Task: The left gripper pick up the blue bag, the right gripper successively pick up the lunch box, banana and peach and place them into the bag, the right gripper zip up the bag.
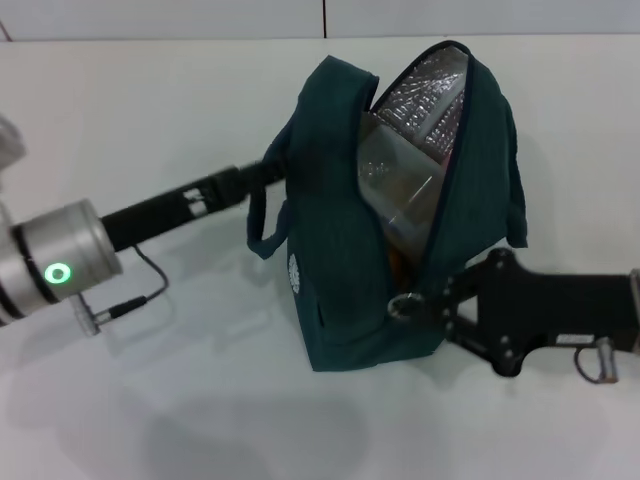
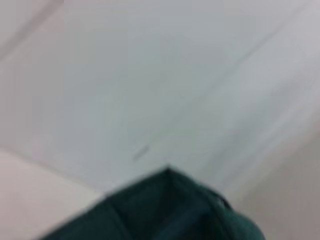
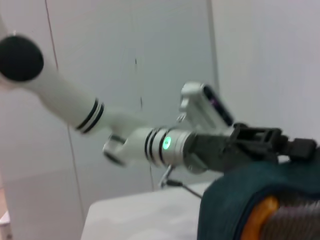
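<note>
From my head, the blue bag [image 1: 385,230] stands on the table [image 1: 150,400], my left gripper [image 1: 268,172] letting go of its handle, my right gripper [image 1: 425,308] clenched on the zipper ring [image 1: 403,307]. I should pull steadily along the zip line while the left lets go. My left wrist shows teal fabric [image 2: 170,210] only at the bottom edge. My right wrist shows something orange [image 3: 260,212] inside the bag's open mouth.

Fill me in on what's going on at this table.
A two-armed robot is packing a blue bag on a white table. The left gripper is letting go of the bag at its handle side. The right gripper is at the ring zipper pull at the near end of the opening. The bag is unzipped along most of its length, showing foil lining and the clear lunch box inside. Something orange shows inside in the right wrist view.
</note>
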Available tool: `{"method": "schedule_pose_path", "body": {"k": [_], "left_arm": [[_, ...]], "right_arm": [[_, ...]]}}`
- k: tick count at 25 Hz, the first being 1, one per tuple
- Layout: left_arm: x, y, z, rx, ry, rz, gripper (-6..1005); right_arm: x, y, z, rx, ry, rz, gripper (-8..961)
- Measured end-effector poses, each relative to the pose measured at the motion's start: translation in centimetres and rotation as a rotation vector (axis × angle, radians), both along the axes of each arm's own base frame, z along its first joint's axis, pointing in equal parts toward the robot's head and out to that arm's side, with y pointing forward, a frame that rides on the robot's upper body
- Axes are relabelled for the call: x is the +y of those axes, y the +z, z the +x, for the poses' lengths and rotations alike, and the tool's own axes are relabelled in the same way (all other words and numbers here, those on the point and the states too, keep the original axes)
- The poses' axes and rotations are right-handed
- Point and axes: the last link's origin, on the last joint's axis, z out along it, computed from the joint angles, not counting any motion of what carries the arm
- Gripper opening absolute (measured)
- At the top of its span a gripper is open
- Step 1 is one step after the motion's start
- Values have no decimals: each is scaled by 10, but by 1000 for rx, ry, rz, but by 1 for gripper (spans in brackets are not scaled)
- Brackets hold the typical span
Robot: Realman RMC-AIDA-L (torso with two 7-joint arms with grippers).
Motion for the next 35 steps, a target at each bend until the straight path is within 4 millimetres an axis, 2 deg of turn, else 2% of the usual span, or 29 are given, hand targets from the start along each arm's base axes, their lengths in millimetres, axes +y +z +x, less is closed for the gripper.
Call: {"method": "schedule_pose_path", "body": {"k": [3, 8, 11, 18, 28, 35], "left_arm": [[-4, 7, -9, -21, 21, 89, 523], [-9, 10, -16, -26, 40, 138, 664], [-14, 13, -22, -25, 47, 170, 861], [-25, 18, -27, -46, 43, 212, 882], [-32, 18, -33, -14, 25, 246, 882], [-47, 21, -46, 144, -108, 275, 880]], "right_arm": [[2, 10, -4, 40, 5, 15, 9], [10, 23, -15, 73, 38, 41, 9], [15, 31, -28, 97, 63, 61, 10], [28, 40, -47, 91, 66, 63, 11], [34, 34, -47, 51, 35, 20, 12], [41, 32, -47, 45, -7, -27, 13]]}}
